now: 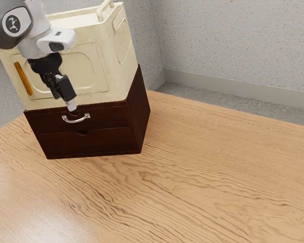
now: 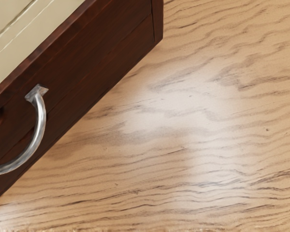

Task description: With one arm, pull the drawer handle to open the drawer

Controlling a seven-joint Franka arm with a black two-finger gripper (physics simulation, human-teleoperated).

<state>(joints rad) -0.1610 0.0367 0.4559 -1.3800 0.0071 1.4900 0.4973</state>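
My gripper [image 1: 71, 106] hangs at the upper front edge of the dark brown cabinet in the exterior view, just above the silver handle [image 1: 82, 120]. A small gap shows between it and the curved bar. That handle sits on the upper drawer [image 1: 109, 116], whose front looks flush with the cabinet, so the drawer appears closed. In the wrist view the arched handle [image 2: 40, 123] stands out from the dark drawer front [image 2: 77, 67], one of its mounts in sight and the other end cut off.
A cream box [image 1: 83, 66] with an orange strip rests on top of the cabinet. Below the upper drawer lies a second drawer front [image 1: 91, 143]. The wooden table [image 1: 192, 177] spreads before the cabinet; a grey wall [image 1: 233, 45] stands behind.
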